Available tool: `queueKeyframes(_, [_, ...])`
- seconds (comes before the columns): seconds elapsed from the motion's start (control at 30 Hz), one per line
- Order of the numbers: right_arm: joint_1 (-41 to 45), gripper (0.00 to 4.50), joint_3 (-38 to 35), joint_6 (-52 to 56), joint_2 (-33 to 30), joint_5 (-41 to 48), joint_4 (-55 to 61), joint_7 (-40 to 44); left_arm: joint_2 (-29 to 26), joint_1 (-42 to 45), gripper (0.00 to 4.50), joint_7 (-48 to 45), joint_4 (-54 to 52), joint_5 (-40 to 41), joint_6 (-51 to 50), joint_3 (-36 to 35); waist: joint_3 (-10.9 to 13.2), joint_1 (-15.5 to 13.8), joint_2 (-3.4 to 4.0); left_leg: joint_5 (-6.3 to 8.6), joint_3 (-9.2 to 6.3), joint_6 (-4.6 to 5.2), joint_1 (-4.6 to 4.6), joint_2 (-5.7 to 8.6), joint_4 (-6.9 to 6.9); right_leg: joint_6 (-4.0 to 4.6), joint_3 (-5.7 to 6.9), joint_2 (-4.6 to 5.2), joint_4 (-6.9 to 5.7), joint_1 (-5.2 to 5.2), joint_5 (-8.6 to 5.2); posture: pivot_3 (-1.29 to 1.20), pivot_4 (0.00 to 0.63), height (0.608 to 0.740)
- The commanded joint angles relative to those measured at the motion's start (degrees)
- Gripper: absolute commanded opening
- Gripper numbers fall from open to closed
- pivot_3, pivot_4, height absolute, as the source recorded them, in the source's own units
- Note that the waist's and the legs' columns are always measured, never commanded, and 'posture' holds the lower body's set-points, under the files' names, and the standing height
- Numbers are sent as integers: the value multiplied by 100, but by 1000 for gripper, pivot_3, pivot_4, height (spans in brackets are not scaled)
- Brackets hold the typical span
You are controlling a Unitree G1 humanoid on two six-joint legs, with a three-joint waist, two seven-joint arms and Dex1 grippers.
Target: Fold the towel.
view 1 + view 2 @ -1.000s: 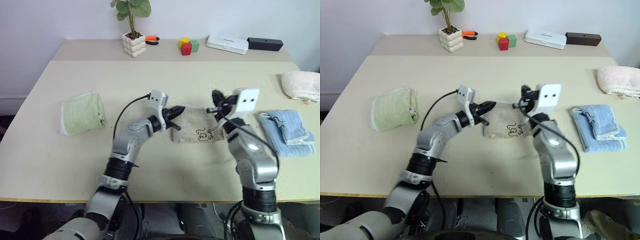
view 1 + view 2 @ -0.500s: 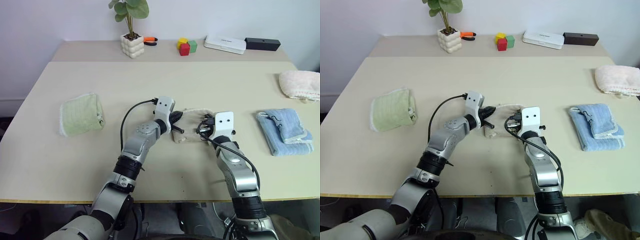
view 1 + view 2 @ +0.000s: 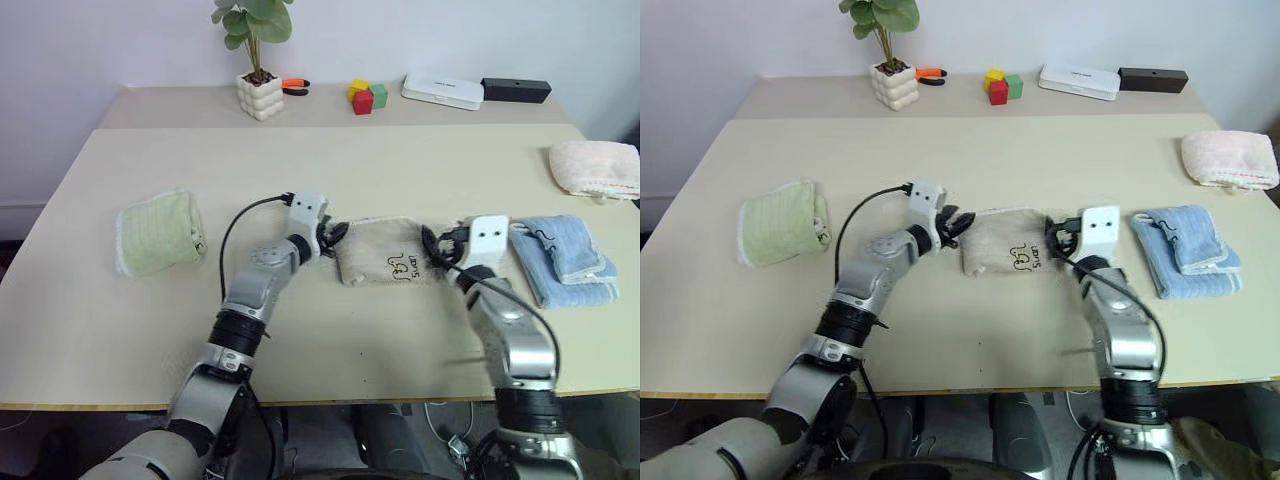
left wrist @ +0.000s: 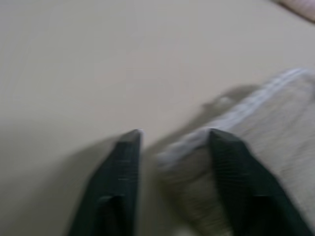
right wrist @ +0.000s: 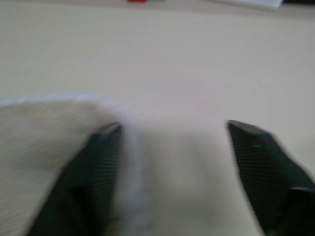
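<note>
While the towel (image 3: 385, 250) lies folded flat mid-table in the left eye view, dark printed mark facing up, the left gripper (image 3: 333, 236) sits at its left edge and the right gripper (image 3: 436, 245) at its right edge, both low over the table (image 3: 330, 160). Bare tabletop runs wide behind the towel and in front of it toward the near edge. Green folded towel (image 3: 160, 232) lies well apart to the left near that side edge, blue folded towel (image 3: 565, 260) just beside the right gripper's wrist, pink towel (image 3: 597, 167) at the far right edge. On the back shelf stand a potted plant (image 3: 255, 60), coloured blocks (image 3: 365, 95), a white box (image 3: 443, 90) and a black box (image 3: 515, 89). Right eye view: same layout, towel (image 3: 1005, 253) between both grippers, open table all round it. Left wrist view: fingers (image 4: 123, 172) spread apart, one finger on bare table, the other over the towel's white corded edge (image 4: 246, 110); nothing pinched. Right wrist view: fingers (image 5: 258, 162) spread wide, one at the towel's edge (image 5: 49, 142), the other over bare table; nothing held.
</note>
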State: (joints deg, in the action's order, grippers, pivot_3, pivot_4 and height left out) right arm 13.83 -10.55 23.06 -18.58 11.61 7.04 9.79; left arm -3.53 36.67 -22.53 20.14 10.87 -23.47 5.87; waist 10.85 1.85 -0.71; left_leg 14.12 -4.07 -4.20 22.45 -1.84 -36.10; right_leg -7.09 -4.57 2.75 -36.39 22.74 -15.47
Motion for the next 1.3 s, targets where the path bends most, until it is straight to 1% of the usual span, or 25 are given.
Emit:
queueKeyframes(0.03, [435, 4500, -479, 339, -321, 495, 186, 310, -189, 22, 3989, -484, -433, 218, 65, -101, 1, 9, 0, 0, 0, 0, 0, 0, 2, 0, 0, 0, 1, 0, 0, 0, 150, 740])
queueKeyframes(0.07, [526, 4500, -541, 447, -372, 584, 189, 349, -221, 13, 4415, -619, -522, 318, 55, -145, 1, 15, 0, 0, 0, 0, 1, 0, 4, 0, 1, 0, 1, 1, 0, 0, 150, 740])
queueKeyframes(0.13, [698, 4500, -647, 652, -492, 706, 144, 418, -345, -25, 4415, -919, -789, 546, -70, -225, 1, 19, 0, 0, -2, 0, 1, -1, 6, 0, 1, 0, 2, 1, 0, 0, 150, 740])
queueKeyframes(0.23, [911, 4500, -827, 1135, -685, 1201, 65, 803, -703, -138, 4415, -1462, -1421, 1084, -615, -410, 3, 44, 2, 0, -1, 0, 5, -1, 8, 0, 1, 1, 2, 4, 0, 0, 150, 740])
queueKeyframes(0.3, [950, 4500, -917, 1815, -709, 1812, 270, 1039, -1047, -203, 4415, -1815, -1677, 1204, -557, -498, 3, 68, 3, 0, -3, 0, 3, -1, 9, 0, 1, 0, 1, 4, 0, 0, 150, 740])
queueKeyframes(0.33, [972, 4500, -952, 2132, -713, 2080, 355, 1103, -1221, -287, 4415, -1999, -1826, 1187, -322, -514, 3, 78, 3, 0, -3, 1, 2, -2, 10, 0, 0, 0, -1, 4, 0, 0, 150, 740])
queueKeyframes(0.4, [988, 4500, -933, 2705, -736, 2428, 468, 1144, -1647, -526, 4415, -2465, -2170, 1225, -100, -501, 4, 88, 6, 0, -2, 1, -1, -4, 11, 1, 0, -2, -2, 5, -1, 0, 150, 740])
queueKeyframes(0.53, [850, 4500, -519, 3068, -835, 2317, 506, 1173, -2232, -962, 4415, -3307, -2621, 1735, -7, -789, 6, 64, 8, 1, -2, 1, 2, -4, 9, 2, 0, -1, -3, 7, -1, 0, 150, 740])
queueKeyframes(0.57, [836, 4500, -452, 3074, -808, 2260, 452, 1149, -2386, -1045, 4415, -3482, -2711, 1916, -173, -841, 7, 48, 8, 1, -2, 1, 3, -4, 8, 2, 1, 0, -1, 5, -1, 0, 150, 740])
queueKeyframes(0.67, [834, 4500, -278, 3064, -754, 2096, 227, 1077, -2775, -1314, 4415, -3856, -2876, 2015, -167, -881, 8, 41, 8, 1, -1, 1, 8, -3, 6, 2, 1, 3, 1, 7, -1, 0, 150, 740])
queueKeyframes(0.7, [833, 4500, -211, 3052, -755, 2034, 154, 1057, -2866, -1399, 4415, -3912, -2925, 1971, -27, -903, 7, 48, 8, 1, -1, 2, 8, -2, 6, 2, 1, 3, 1, 7, -1, 0, 150, 740])
queueKeyframes(0.8, [859, 4500, -4, 2980, -794, 1755, -40, 972, -3040, -1512, 4415, -3947, -3017, 2030, 16, -1027, 8, 59, 8, 1, 0, 2, 8, -3, 8, 3, 0, 3, 2, 10, -2, 0, 150, 740])
queueKeyframes(0.9, [904, 4500, 40, 3175, -778, 1789, -157, 1041, -3166, -1618, 4415, -3962, -3071, 2091, -34, -1093, 8, 66, 8, 1, 1, 2, 8, -4, 9, 3, 0, 1, 1, 13, -2, 0, 150, 740])
queueKeyframes(1.07, [1037, 4500, -276, 4239, -640, 2725, 2, 1453, -3180, -1685, 4415, -3872, -3079, 2099, -12, -1124, 8, 69, 8, 2, 0, 3, 7, -6, 9, 2, 0, -1, 1, 12, -2, 0, 150, 740])
queueKeyframes(1.17, [1112, 4500, -313, 4503, -595, 2971, 103, 1534, -3116, -1676, 4415, -3786, -3090, 2094, -16, -1091, 8, 74, 8, 3, 0, 5, 7, -8, 9, 3, 0, -3, 0, 12, -2, 0, 150, 740])
queueKeyframes(1.23, [1078, 3972, -236, 4511, -606, 2990, 163, 1578, -3054, -1669, 4500, -3699, -3116, 2098, -29, -1077, 8, 72, 8, 3, 0, 5, 7, -7, 9, 3, 0, -3, 1, 12, -2, 0, 150, 740])
queueKeyframes(1.27, [1042, 3615, -194, 4494, -610, 2984, 190, 1606, -3032, -1668, 4500, -3671, -3127, 2084, -26, -1056, 8, 70, 8, 3, 0, 5, 7, -8, 9, 2, 0, -2, 1, 12, -2, 0, 150, 740])
queueKeyframes(1.3, [1004, 3142, -147, 4469, -584, 2960, 215, 1598, -3018, -1673, 4500, -3655, -3132, 2066, -12, -1036, 8, 69, 8, 3, 0, 5, 8, -7, 9, 2, 0, -2, 1, 12, -2, 0, 150, 740])
